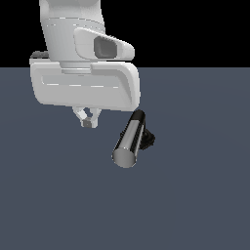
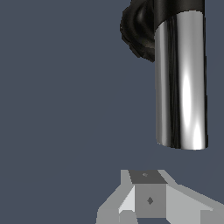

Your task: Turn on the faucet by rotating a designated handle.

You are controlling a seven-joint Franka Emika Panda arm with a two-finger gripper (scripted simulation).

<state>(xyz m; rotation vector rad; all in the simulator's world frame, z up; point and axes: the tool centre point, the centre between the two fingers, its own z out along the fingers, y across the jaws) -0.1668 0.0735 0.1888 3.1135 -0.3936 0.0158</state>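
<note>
The faucet is a small fixture on the grey floor, with a black knobby base (image 1: 149, 138) and a black elbow. Its handle (image 1: 129, 141) is a glossy chrome cylinder with a black root, its flat round end facing the camera. My gripper (image 1: 88, 120) hangs under the big white hand, to the exterior view's left of the handle and apart from it. Its fingers (image 1: 83, 116) are closed together and hold nothing. The wrist view shows the handle (image 2: 181, 78), the black base (image 2: 136, 30) and my gripper (image 2: 148, 189) a short way from the handle's free end.
A flat dark grey floor (image 1: 195, 205) spreads around the faucet. The white robot hand and wrist (image 1: 83, 83) fill the upper left of the exterior view. Nothing else stands on the floor.
</note>
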